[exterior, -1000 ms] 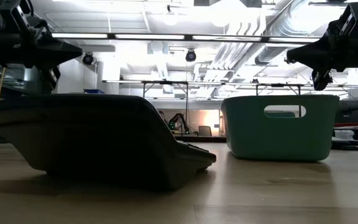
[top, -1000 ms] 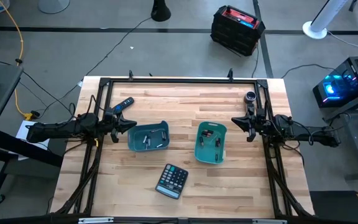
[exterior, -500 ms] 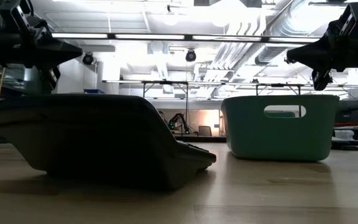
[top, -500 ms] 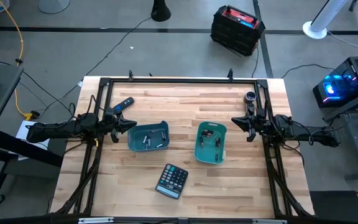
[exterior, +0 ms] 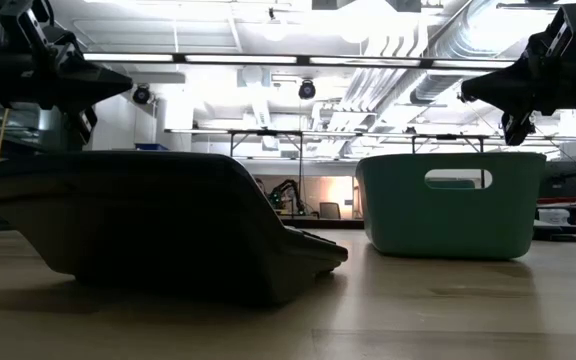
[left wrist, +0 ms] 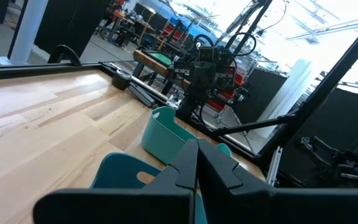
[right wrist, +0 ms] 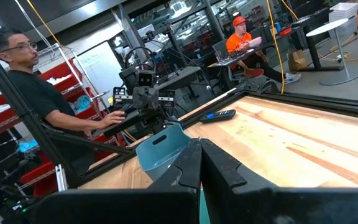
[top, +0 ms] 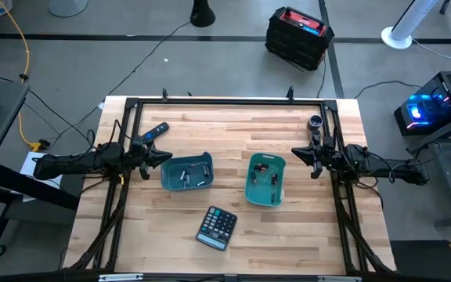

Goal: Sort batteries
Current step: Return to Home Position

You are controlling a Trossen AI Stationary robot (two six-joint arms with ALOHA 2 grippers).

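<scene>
Batteries [top: 185, 177] in blue bin [top: 165, 177], calculator [top: 216, 228] nearby; remote [top: 156, 131] near left hand [top: 165, 157]

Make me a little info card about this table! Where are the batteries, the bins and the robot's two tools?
Batteries: lying inside both bins
Blue bin: left of the teal bin
Left tool: shut, empty, raised by the blue bin's left end
Right tool: shut, empty, raised to the right of the teal bin
Calculator: on the wood, apart from both bins
Remote: on the wood beside the left arm
</scene>
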